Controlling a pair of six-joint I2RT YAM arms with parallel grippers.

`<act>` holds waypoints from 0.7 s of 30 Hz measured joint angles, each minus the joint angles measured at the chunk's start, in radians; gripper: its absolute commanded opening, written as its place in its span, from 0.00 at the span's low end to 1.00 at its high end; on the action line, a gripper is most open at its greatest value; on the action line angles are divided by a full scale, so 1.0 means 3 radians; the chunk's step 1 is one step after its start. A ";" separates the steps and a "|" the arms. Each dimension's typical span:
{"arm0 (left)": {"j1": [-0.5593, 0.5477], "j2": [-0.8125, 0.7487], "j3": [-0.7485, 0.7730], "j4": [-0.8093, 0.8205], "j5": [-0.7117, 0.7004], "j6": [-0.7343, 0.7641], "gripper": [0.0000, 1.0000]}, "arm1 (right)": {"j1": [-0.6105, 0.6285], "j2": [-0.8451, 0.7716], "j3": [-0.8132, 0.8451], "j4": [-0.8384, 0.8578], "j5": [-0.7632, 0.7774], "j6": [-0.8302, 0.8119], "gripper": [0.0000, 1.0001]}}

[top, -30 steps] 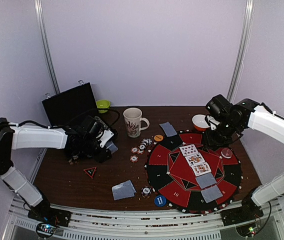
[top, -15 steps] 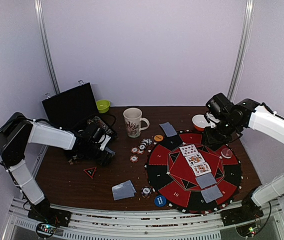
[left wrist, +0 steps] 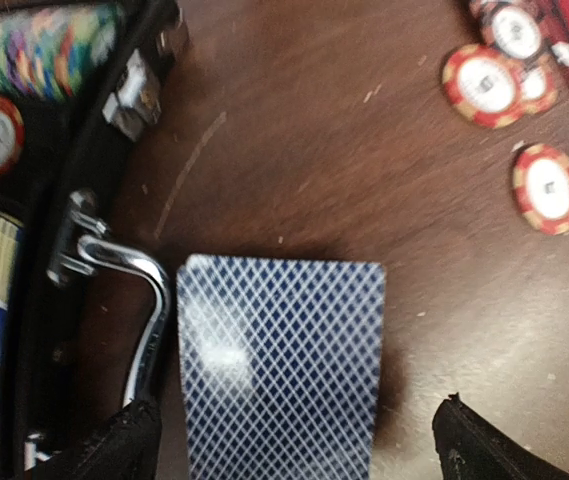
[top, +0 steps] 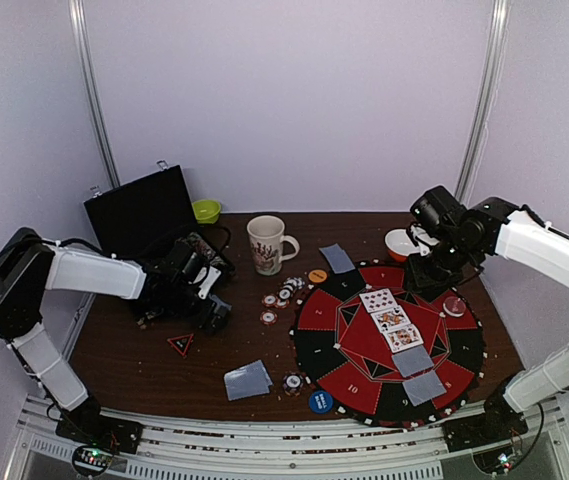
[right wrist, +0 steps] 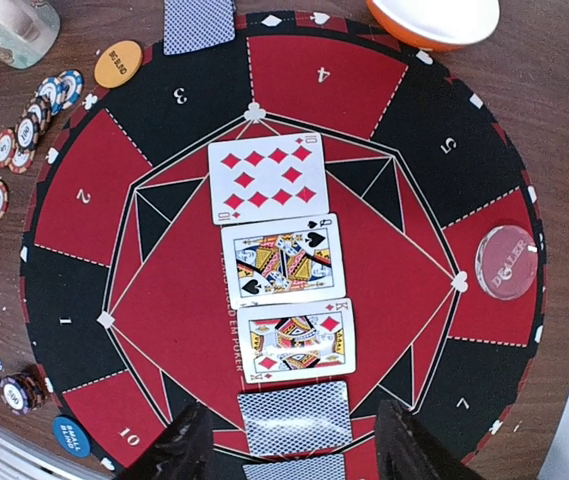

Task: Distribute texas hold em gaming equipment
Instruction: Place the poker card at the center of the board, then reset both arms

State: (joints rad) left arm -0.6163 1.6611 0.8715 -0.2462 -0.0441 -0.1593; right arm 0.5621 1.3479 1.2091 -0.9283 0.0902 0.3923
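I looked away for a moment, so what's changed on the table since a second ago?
The left end effector slid slightly toward the chips and opened wide, letting go of a face-down card that lies flat beside the case. The right end effector hardly moved over the mat. Mug and dealt cards stayed put.

mat [top: 359,385]: on table [top: 144,370], right | three cards [right wrist: 282,262]: row at mat centre | mug [top: 266,243]: behind-left of mat | chips [top: 280,297]: between mug and mat | case [top: 139,210]: far left, behind
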 measured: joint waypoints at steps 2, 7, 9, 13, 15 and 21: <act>-0.0019 -0.0151 0.0000 -0.0022 0.0023 0.0066 0.98 | 0.0000 0.0000 0.0003 0.0033 -0.0004 -0.0001 0.66; -0.0079 -0.0739 0.0015 -0.0031 0.0075 0.0233 0.98 | -0.0027 -0.0005 0.0057 0.0229 0.0000 -0.0060 0.93; -0.0086 -0.1015 0.0037 0.0010 0.0053 0.0271 0.98 | -0.0070 -0.0024 0.0060 0.0383 0.0011 -0.0120 1.00; 0.0023 -0.1376 0.0215 0.0150 -0.0154 0.0237 0.98 | -0.0253 -0.0148 0.0028 0.0838 0.0041 -0.0214 1.00; 0.0238 -0.1429 0.0348 0.0258 -0.0328 0.0134 0.98 | -0.0364 -0.0291 -0.0065 0.1152 0.0064 -0.0259 1.00; 0.1017 -0.1615 0.0066 0.0722 -0.1263 -0.0278 0.98 | -0.0867 -0.1123 -0.0912 0.2449 0.0292 -0.0432 1.00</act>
State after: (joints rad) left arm -0.3111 1.1767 0.8913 -0.0296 -0.4229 -0.2428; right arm 0.3019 1.0111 0.9356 -0.1936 0.1780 0.2626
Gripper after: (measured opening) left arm 0.982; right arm 0.999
